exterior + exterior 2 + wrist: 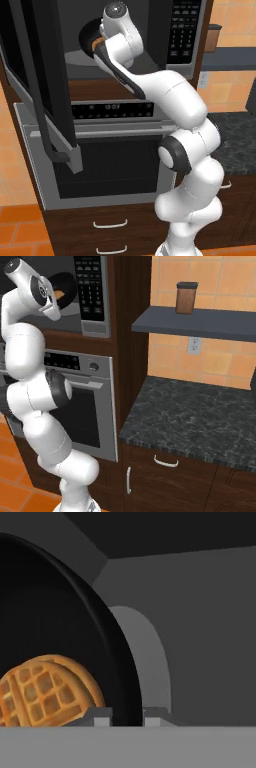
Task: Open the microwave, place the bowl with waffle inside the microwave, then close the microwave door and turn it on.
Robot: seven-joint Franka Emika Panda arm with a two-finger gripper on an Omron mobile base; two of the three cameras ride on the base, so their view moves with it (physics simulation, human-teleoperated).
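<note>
The microwave point(183, 31) stands open, and its dark glass door point(35, 75) with the black bar handle point(42, 117) is swung out to the left. My arm reaches into the cavity. My gripper point(127, 716) is shut on the rim of the black bowl point(50, 612), which holds the golden waffle point(45, 692). The bowl point(89, 36) sits inside the cavity over the grey turntable point(145, 657). I cannot tell whether it rests on the turntable. From the right, the bowl point(67, 282) and waffle point(59, 293) peek out beside my wrist.
The silver oven point(115, 165) sits right under the microwave. The open door juts out at the left at arm height. A dark stone counter point(200, 411), a shelf point(200, 321) and a brown jar point(186, 297) lie to the right.
</note>
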